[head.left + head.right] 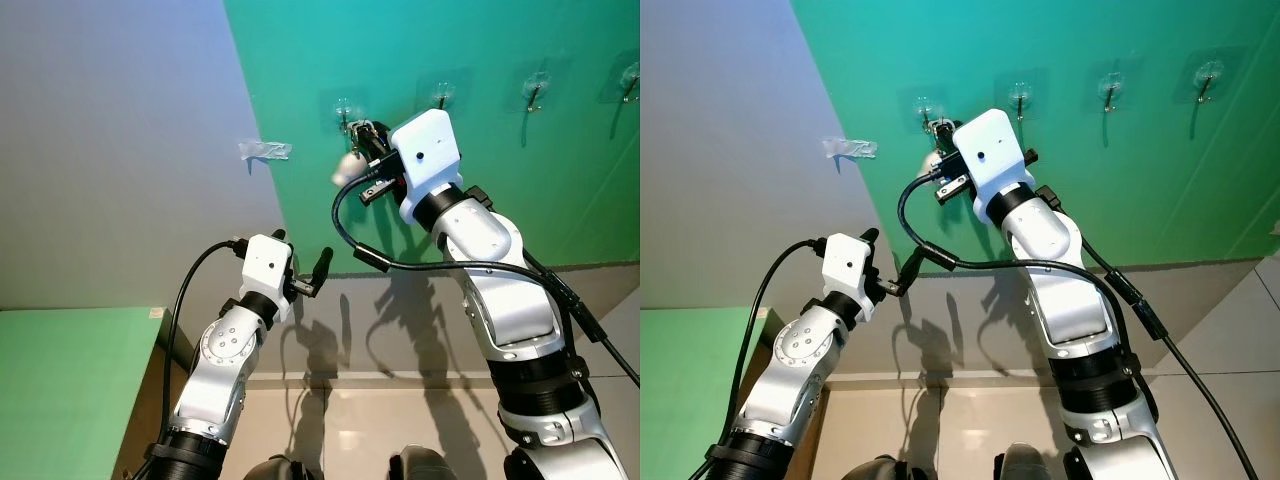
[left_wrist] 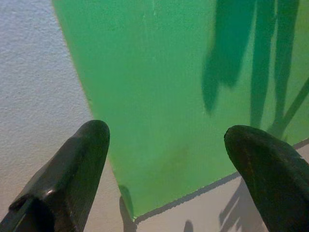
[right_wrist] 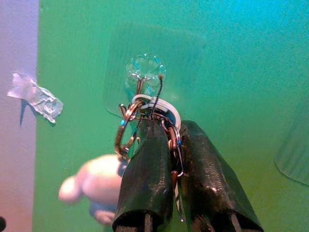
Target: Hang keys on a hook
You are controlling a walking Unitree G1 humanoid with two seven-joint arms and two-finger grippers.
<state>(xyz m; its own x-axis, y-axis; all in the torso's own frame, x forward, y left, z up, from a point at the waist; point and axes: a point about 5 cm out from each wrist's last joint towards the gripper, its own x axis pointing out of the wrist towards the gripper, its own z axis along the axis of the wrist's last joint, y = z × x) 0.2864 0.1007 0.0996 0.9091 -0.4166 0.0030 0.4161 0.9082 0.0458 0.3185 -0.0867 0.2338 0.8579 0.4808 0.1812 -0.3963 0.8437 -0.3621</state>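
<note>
Fingers [image 3: 149, 164] of right gripper [image 3: 171, 145] clamp keys [image 3: 145, 121] at hook [image 3: 142, 77]

Right gripper [image 3: 166, 145] and keys [image 3: 149, 116] crowd the leftmost hook [image 3: 145, 77]; neighbouring hooks [image 1: 535, 90] stand open.

The right arm reaches up toward 11 o'clock, its wrist raised high, and the right end effector [image 3: 166, 140] has its two black fingers pinched together at the tips. The left arm is bent and held lower at 8 o'clock, the left end effector [image 2: 166, 145] pointing upward with fingers spread wide apart.
</note>
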